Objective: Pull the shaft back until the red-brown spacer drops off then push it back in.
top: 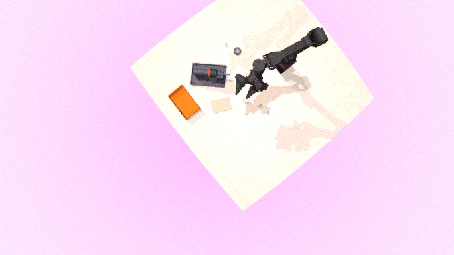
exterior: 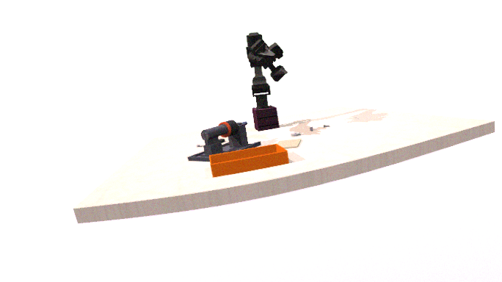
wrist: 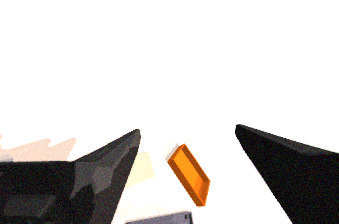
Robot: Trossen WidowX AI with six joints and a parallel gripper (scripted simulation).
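A dark grey fixture base [top: 198, 84] [exterior: 198, 158] [wrist: 163, 219] carries the housing, a thick horizontal cylinder [top: 200, 72] [exterior: 216, 132] on a block. The red-brown spacer [top: 208, 74] [exterior: 228, 128], orange-red in these views, is on the shaft line against the housing's end. Black spacers [top: 214, 72] [exterior: 232, 126] sit beside it; their number cannot be told. The shaft's thin blue-grey end [top: 227, 74] [exterior: 244, 123] sticks out past the far support. My gripper [top: 241, 95] [wrist: 186, 131] is wide open and empty, high above the table and off to the shaft-end side of the fixture.
An orange bin [top: 184, 101] [exterior: 249, 164] [wrist: 190, 172] stands beside the fixture. A thin cream plate [top: 221, 105] [exterior: 289, 143] [wrist: 146, 167] lies nearby. A dark round part [top: 235, 51], a pale ring [top: 245, 101] [exterior: 295, 134] and a small grey part [top: 259, 105] [exterior: 311, 128] lie on the table.
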